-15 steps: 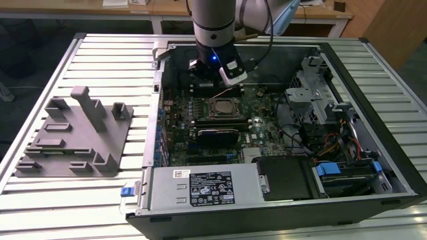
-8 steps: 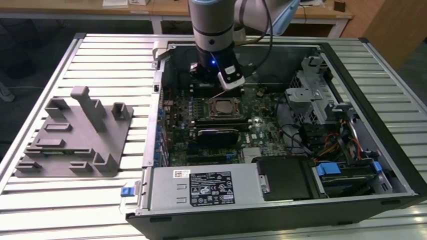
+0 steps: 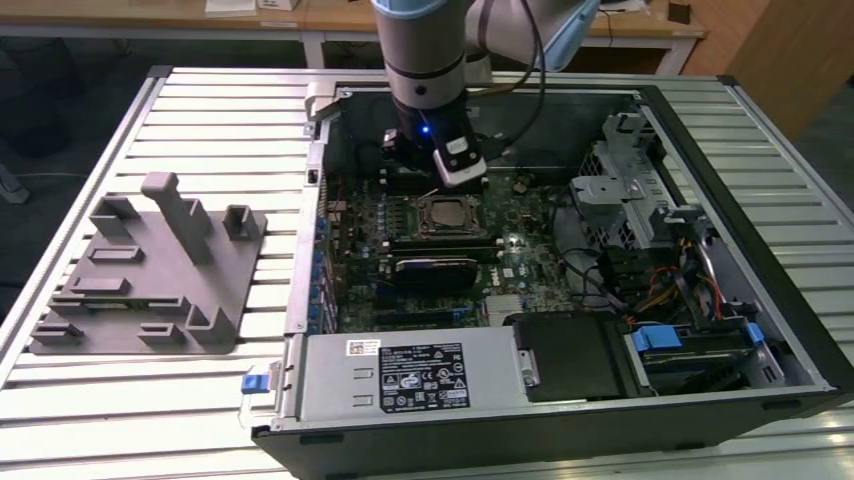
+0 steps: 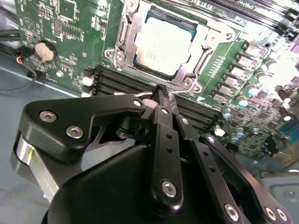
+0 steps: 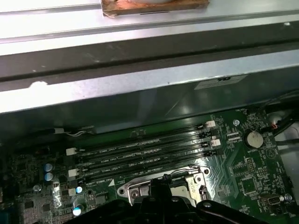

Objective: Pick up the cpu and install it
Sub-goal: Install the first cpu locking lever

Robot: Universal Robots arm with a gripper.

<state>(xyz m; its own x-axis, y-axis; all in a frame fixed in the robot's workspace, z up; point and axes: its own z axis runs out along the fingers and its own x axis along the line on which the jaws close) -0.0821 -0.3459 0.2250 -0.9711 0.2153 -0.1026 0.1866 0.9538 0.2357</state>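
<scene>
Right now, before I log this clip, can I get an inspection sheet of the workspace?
Surface: slatted metal table, with an open computer case on it.
Job's things: cpu lies in the socket of the motherboard.
Clutter: grey tray with posts beside the case, at the exterior view's left.
Grippers: pincer shut, empty, close to the socket.
Cables: coloured wires inside the case.
Surroundings: wooden desks behind.

A slatted metal table [image 3: 134,405] carries an open computer case [image 3: 534,440] beside a grey plastic tray [image 3: 147,290].
</scene>
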